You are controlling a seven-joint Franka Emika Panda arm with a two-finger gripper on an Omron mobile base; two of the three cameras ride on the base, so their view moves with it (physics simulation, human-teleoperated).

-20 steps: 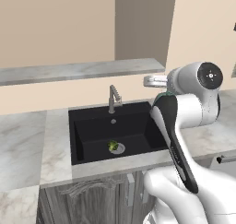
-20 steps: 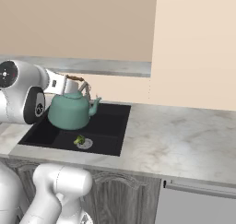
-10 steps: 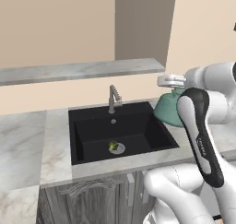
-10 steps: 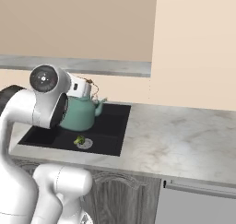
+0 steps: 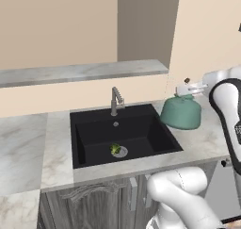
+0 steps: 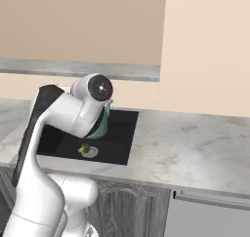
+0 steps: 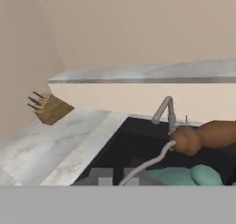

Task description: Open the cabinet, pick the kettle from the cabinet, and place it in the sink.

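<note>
The hand (image 5: 192,87) is clamping tight on the kettle (image 5: 181,113) by its thin handle, dangling it above the sink's (image 5: 123,134) right rim; it's looking rigid, top-hung, likely swinging.

Marble counter (image 5: 28,138) — black sink (image 5: 141,124) inset, knife block (image 7: 50,108) on top.

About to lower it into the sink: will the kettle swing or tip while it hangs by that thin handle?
Probably some swing: the kettle hangs tilted below the gripper, held by its thin handle. Its squat, wide body looks unlikely to tip once set on the flat sink floor. The curved spout may catch the rim.
</note>
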